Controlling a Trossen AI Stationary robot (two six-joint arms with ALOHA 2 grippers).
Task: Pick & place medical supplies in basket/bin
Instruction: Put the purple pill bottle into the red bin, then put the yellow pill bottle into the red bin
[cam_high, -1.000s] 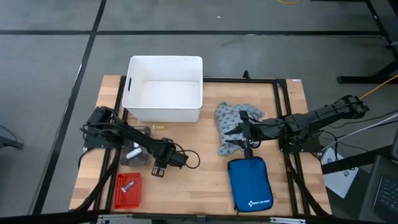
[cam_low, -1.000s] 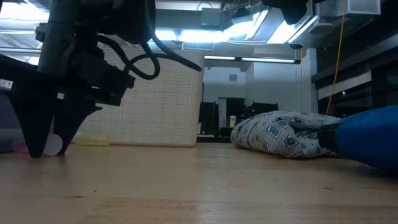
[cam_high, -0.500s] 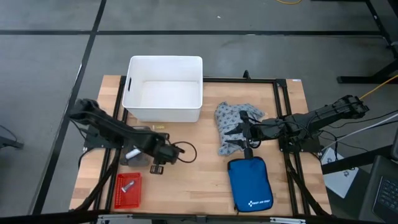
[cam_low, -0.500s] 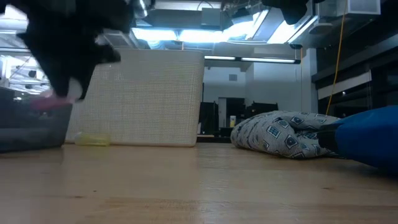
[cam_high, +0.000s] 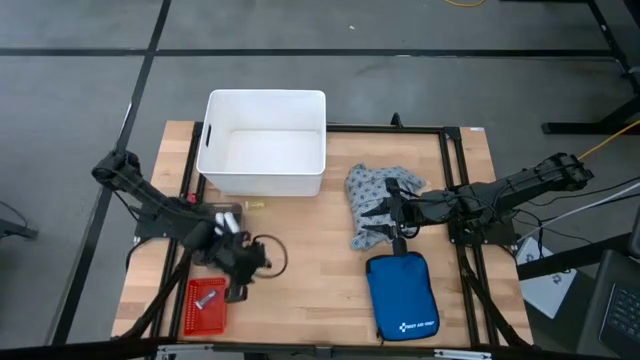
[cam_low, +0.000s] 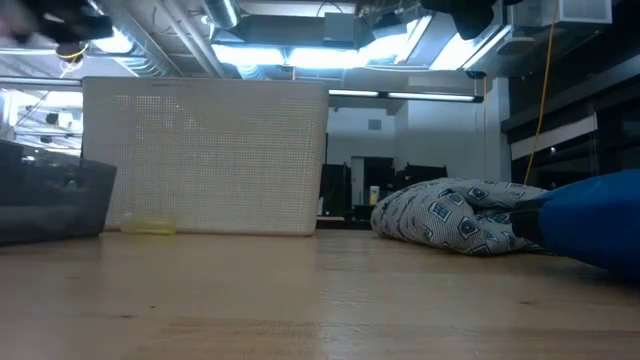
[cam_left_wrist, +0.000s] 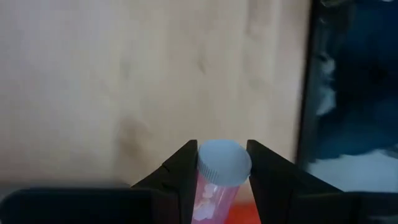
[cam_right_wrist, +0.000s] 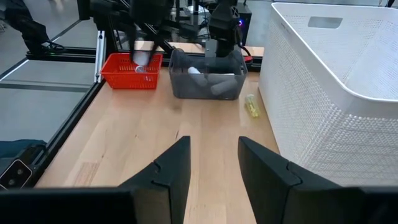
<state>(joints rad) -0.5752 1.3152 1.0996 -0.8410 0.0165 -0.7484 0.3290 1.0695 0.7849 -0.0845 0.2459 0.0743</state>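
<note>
My left gripper (cam_high: 237, 288) hangs above the right end of the small red mesh basket (cam_high: 207, 305), shut on a tiny vial (cam_left_wrist: 217, 171) with pink contents and a pale cap. The right wrist view shows it over the basket (cam_right_wrist: 132, 71). A small grey thing lies in the basket. White rolls sit in a small grey bin (cam_right_wrist: 205, 82). A yellow vial (cam_high: 255, 204) lies on the table by the white tub. My right gripper (cam_high: 380, 223) is open at the left edge of the dotted grey-blue garment (cam_high: 375, 195), which lies crumpled on the table. My left gripper pinches the vial between its two fingers, on the body just under the cap (cam_left_wrist: 214, 186). The vial lies across the fingers, and its cap end (cam_left_wrist: 224, 160) sticks out at their side. The fingers point down from above. The vial is lifted clear of the table.
The large white tub (cam_high: 264, 143) stands at the far side. A blue zip pouch (cam_high: 402, 297) lies near the front, right of centre. A black frame rail (cam_high: 190, 175) runs along the left side. Bare wood shows in the table's middle (cam_high: 315, 270).
My left gripper has risen from the table beside the grey bin, out of the low view's sight. It has carried the vial toward the near-left, to above the red basket. The arm's elbow has swung out toward the left edge.
</note>
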